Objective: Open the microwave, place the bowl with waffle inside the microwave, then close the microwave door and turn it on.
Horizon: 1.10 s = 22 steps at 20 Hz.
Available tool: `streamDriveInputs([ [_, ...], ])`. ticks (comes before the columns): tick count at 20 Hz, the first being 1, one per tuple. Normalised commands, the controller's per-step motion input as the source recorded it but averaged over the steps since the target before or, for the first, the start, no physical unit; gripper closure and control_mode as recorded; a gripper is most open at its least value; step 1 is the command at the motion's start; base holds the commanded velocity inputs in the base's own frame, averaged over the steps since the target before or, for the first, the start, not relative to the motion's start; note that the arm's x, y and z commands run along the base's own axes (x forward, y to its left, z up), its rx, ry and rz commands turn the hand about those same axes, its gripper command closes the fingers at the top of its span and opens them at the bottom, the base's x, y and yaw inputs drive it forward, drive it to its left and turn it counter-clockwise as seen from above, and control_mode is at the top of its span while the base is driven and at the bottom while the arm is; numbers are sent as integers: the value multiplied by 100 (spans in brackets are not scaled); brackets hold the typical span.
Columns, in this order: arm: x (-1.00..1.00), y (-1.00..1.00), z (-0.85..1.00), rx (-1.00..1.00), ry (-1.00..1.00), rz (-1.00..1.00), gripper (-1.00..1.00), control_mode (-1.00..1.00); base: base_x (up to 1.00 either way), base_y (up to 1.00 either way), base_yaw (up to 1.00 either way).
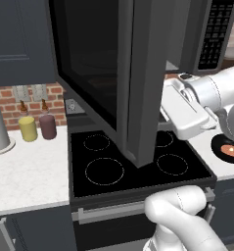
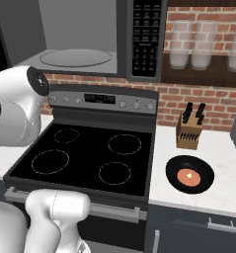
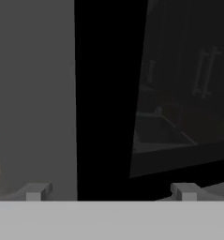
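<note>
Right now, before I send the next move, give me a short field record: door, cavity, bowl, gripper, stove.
microwave door: swung open, hanging out over the stove
microwave cavity: pale grey, round turntable visible, nothing on it
bowl with waffle: on the counter right of the stove, in front of the knife block, not held
gripper: open, close to the door's glass, holding nothing
stove: four burners, nothing on them

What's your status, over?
End effector open, at microwave door. Door swung open. Bowl with waffle on counter, right of stove.
</note>
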Motion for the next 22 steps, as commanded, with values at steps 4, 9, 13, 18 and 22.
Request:
streamDriveInputs([
  [4,0,36,0,0,0,0,-100,-100,0,0,0],
  [9,0,31,0,0,0,0,-100,-100,0,0,0],
  [13,0,24,0,0,4,-3,-100,-100,0,0,0],
  [18,0,-33,0,0,31,-22,-100,-100,0,0,0],
  [22,16,-99,-9,-1,46,-45,-100,-100,0,0,0],
])
